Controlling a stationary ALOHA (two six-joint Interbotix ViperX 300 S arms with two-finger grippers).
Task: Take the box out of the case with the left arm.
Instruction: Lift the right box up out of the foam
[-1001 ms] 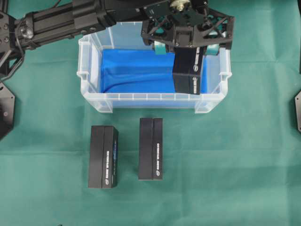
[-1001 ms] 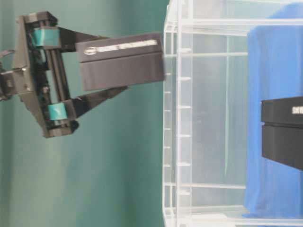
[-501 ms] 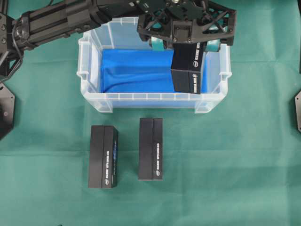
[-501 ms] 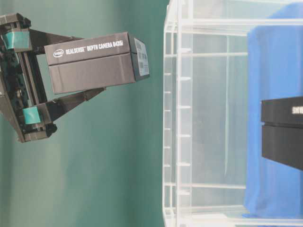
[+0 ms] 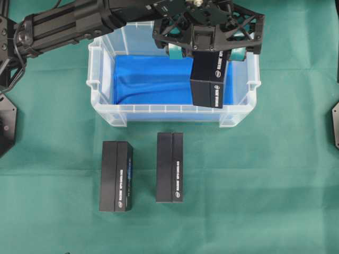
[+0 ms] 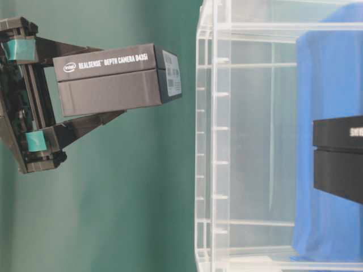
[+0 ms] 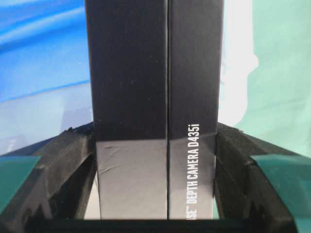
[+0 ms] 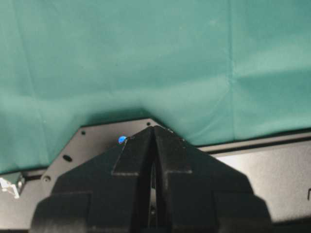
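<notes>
My left gripper (image 5: 207, 50) clamps the black rectangular cardboard box (image 5: 209, 79); I should carry it level toward six o'clock, clearing the clear plastic case (image 5: 106, 114).

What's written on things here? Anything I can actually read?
"intel REALSENSE DEPTH CAMERA D435i": side of the black box held in the left pincer.
"DEPTH CAMERA D435i": same box, left wrist view.
Small label on that box's end: unreadable.
White print on the two boxes on the cloth: too small.
</notes>
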